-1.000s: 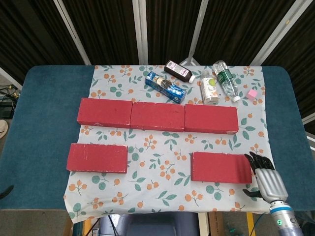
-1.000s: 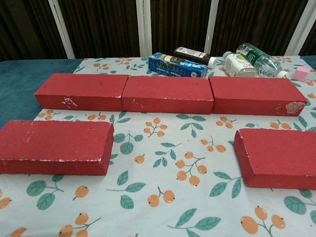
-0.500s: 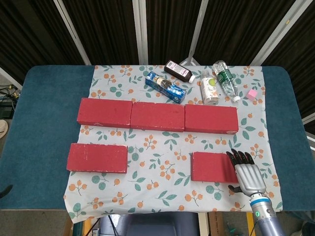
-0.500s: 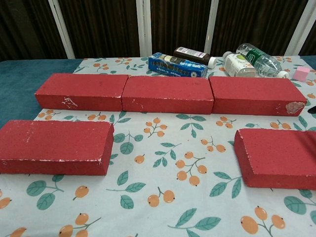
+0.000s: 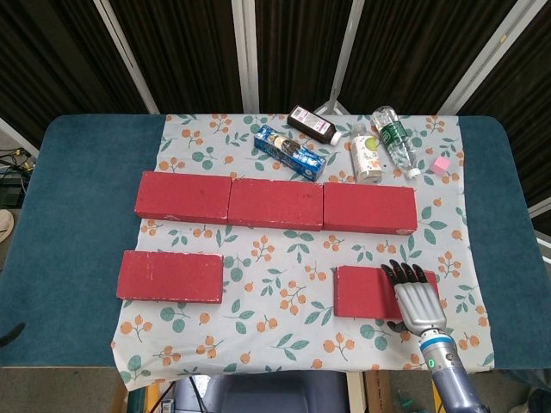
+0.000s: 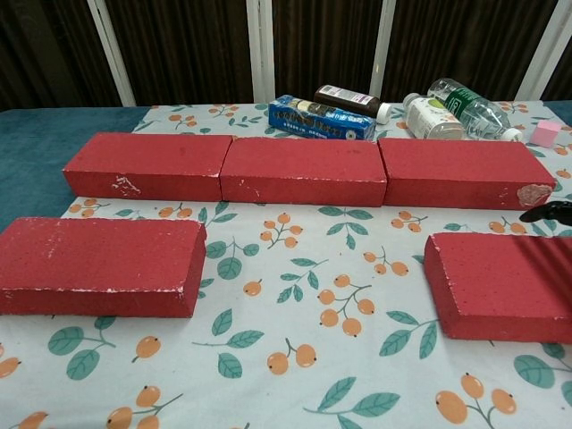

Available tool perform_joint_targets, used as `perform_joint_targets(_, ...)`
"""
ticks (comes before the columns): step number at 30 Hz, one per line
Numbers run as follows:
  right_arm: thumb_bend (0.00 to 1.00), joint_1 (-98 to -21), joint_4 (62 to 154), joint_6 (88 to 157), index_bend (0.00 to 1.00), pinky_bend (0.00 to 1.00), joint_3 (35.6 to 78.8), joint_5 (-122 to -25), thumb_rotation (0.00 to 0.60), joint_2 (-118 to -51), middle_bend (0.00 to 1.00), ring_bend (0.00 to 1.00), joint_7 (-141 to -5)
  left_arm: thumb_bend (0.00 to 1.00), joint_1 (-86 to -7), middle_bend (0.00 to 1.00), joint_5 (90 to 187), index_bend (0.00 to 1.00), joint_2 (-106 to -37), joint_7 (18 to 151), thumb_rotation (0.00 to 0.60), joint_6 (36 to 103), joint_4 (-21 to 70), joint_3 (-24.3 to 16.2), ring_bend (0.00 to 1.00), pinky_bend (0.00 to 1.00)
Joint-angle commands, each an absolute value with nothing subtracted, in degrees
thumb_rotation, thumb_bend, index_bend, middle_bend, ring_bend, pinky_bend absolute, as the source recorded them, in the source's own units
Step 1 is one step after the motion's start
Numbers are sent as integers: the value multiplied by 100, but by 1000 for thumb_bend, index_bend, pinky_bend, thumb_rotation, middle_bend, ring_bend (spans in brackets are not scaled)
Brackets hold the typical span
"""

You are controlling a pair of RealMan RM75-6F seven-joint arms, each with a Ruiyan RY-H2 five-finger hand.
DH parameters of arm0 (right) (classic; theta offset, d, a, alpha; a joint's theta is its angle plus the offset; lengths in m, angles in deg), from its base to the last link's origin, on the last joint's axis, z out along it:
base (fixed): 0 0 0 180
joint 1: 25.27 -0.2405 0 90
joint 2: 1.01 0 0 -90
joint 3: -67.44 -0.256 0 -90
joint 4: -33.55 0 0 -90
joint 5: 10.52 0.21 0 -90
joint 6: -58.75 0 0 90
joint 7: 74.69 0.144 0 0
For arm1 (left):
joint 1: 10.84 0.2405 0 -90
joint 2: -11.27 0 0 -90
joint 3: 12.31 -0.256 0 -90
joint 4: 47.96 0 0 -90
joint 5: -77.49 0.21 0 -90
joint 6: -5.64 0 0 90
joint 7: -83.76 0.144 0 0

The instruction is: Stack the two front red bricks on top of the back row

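Note:
Three red bricks form the back row (image 5: 275, 202) (image 6: 304, 170) across the flowered cloth. Two more red bricks lie in front: the front left brick (image 5: 170, 276) (image 6: 98, 265) and the front right brick (image 5: 366, 292) (image 6: 500, 286). My right hand (image 5: 416, 297) hovers over the right end of the front right brick with its fingers spread and pointing away from me; it holds nothing. In the chest view only dark fingertips (image 6: 547, 213) show at the right edge. Of my left hand only a dark fingertip shows, at the left edge of the head view.
Behind the back row lie a blue box (image 5: 288, 152), a dark bottle (image 5: 312, 125), a white bottle (image 5: 366, 155), a clear bottle with a green label (image 5: 394, 139) and a small pink cube (image 5: 442, 164). The teal table (image 5: 69, 215) shows beyond both sides of the cloth.
My right hand has moved left and forward from beside the front right brick's right end to over that end. The bricks have not moved.

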State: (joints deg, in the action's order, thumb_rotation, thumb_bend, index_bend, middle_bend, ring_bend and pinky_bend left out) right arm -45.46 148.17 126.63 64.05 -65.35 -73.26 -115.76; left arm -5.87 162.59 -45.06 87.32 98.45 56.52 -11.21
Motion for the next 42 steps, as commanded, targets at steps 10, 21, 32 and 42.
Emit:
perform_joint_targets(10,196,-4920,14669,12571,0,0,6387,-6178,600,-7569,0,0,-11866,0,-615,0,16181,61,-4540,8844,600,9801,5668,-1095,0,109)
perform_joint_targets(21,196,-5201,14557,12507,0,0,6425,-5770,600,-7684,0,0,-12042,0,-662,0,16099,61,-4581,8988,600,9723,5671,-1074,0,109)
perform_joint_targets(32,196,-5374,14420,12484,0,0,6474,-5506,600,-7705,133,179,-12037,0,-685,0,16112,61,-4618,9065,600,9713,5651,-1073,0,109)
perform_joint_targets(42,196,-5521,14515,12466,118,0,6586,-5491,600,-7564,328,356,-12043,0,-692,0,16130,61,-4636,9106,600,9710,5657,-1085,0,109)
